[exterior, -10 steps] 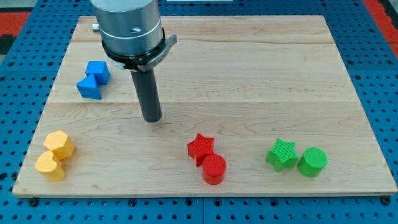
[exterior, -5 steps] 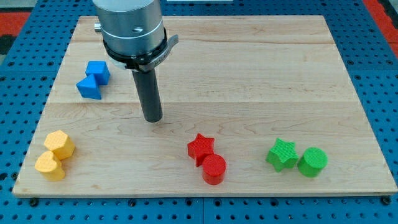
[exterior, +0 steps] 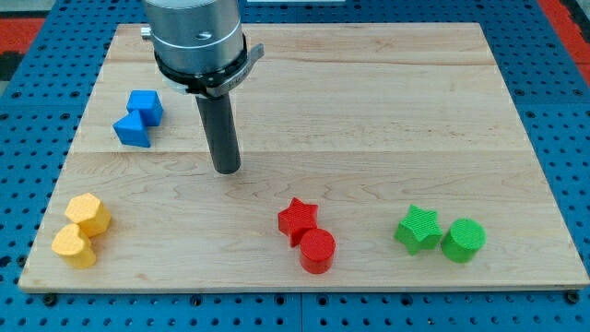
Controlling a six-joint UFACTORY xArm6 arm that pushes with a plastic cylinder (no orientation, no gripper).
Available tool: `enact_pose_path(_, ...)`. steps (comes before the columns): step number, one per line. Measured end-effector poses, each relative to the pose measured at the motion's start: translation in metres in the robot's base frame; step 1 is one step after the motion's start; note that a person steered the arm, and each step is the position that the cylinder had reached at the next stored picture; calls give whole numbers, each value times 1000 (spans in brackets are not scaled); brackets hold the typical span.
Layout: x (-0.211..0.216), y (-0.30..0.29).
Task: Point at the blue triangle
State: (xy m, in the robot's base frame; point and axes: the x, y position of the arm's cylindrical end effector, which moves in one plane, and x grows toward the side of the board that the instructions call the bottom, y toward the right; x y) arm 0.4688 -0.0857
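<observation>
The blue triangle (exterior: 132, 130) lies on the wooden board (exterior: 369, 101) at the view's upper left, touching a blue cube (exterior: 146, 106) just above and right of it. My tip (exterior: 226, 170) stands on the board to the right of the blue triangle and a little lower, with a clear gap between them. It touches no block.
Two yellow blocks (exterior: 88, 214) (exterior: 73, 245) sit together at the lower left. A red star (exterior: 298, 219) and a red cylinder (exterior: 318, 251) touch at the lower middle. A green star (exterior: 418, 229) and a green cylinder (exterior: 463, 240) sit at the lower right.
My tip has drifted slightly upward in the view. No block has moved.
</observation>
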Motion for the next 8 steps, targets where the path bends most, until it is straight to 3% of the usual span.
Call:
enact_pose_path(3, 0, -6)
enact_pose_path(4, 8, -38)
enact_pose_path(8, 9, -68)
